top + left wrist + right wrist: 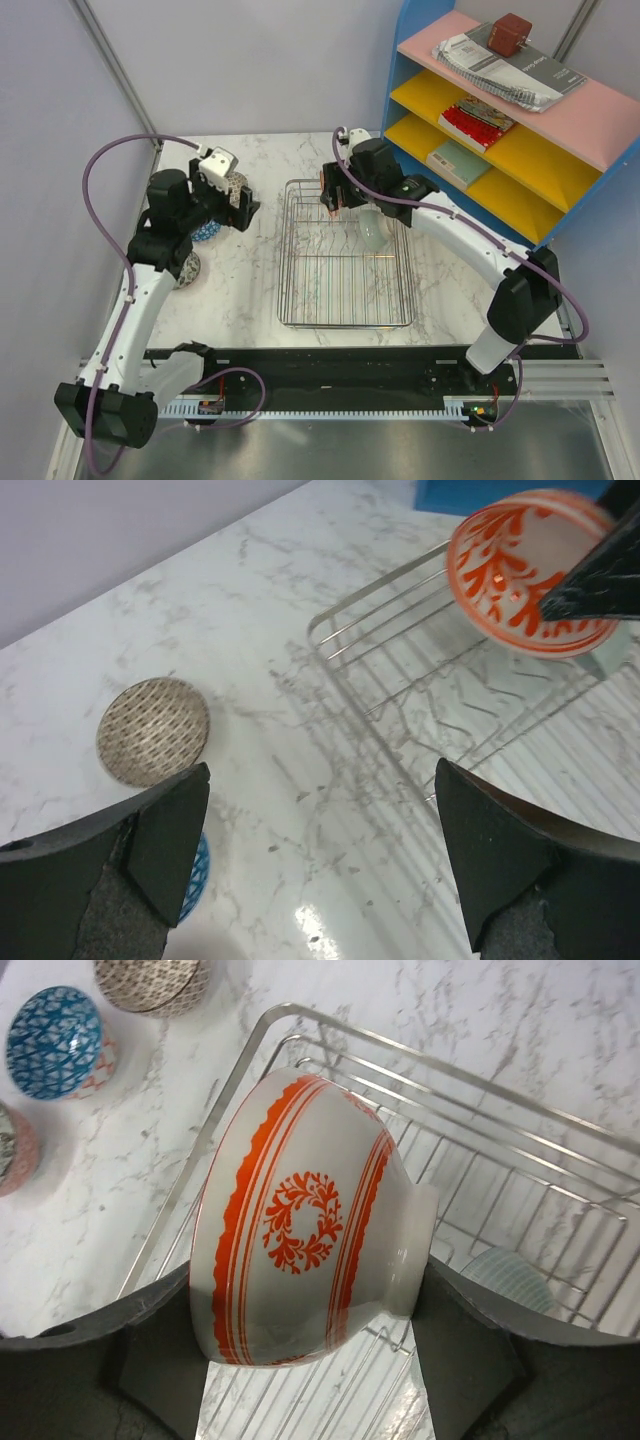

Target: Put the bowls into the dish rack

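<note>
Gripped in the right pincer [310, 1355]: red-orange patterned bowl [300, 1220], tipped on its side above the far left corner of the dish rack [283, 250]. Pincer closed on the bowl from rim to foot, one finger across the mouth, the other at the base, foot pointing right in the wrist view.

Glazed ceramic by the look, so probably rigid, smooth, rather slippery, and liable to chip against wire. Best held firmly across the wall or over the rim, then lowered gently between the tines.

Right arm stretched from the near right toward the far middle, wrist bent down over the rack. Pale teal bowl [372, 228] already in the rack, just right of the held one.

Left pincer [320, 810] spread wide, holding nothing, hovering over the table [250, 290] left of the rack. On the table at far left: grey patterned bowl [153, 730], blue bowl [55, 1040], reddish bowl [12, 1145].
</note>
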Tool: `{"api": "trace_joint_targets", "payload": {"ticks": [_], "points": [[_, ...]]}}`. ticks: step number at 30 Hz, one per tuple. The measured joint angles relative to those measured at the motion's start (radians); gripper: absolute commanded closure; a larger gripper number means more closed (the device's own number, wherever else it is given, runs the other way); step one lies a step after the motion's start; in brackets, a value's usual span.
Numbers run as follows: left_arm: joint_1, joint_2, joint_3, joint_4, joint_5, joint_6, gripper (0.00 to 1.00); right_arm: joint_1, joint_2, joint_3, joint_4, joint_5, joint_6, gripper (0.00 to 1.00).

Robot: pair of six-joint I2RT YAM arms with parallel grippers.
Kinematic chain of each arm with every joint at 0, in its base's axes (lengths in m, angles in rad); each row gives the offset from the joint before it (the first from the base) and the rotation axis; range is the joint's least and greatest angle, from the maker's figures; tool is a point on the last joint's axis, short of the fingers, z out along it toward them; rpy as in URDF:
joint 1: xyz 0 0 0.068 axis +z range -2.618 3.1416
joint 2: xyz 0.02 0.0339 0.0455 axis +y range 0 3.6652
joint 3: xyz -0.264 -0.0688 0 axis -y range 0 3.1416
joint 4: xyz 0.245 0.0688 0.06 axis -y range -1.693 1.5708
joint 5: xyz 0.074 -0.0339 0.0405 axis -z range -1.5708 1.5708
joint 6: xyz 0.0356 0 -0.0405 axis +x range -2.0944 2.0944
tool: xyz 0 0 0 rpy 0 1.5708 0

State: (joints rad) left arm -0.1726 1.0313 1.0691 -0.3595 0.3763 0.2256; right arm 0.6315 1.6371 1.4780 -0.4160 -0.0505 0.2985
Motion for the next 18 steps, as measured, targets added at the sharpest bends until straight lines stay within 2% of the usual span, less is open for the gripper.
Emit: {"api": "trace_joint_targets", "payload": {"ticks": [3, 10, 18], "points": [[0.049, -0.041, -0.030, -0.045, -0.065, 0.005, 0.00, 0.040, 0.033, 0.051, -0.019, 0.135, -0.027, 1.00], [0.243, -0.095, -0.103, -0.103, -0.151, 0.003, 0.00, 0.127, 0.087, 0.064, -0.050, 0.423, -0.084, 1.00], [0.287, -0.096, -0.132, -0.133, -0.167, 0.003, 0.00, 0.252, 0.122, 0.064, -0.047, 0.610, -0.149, 1.00]]}}
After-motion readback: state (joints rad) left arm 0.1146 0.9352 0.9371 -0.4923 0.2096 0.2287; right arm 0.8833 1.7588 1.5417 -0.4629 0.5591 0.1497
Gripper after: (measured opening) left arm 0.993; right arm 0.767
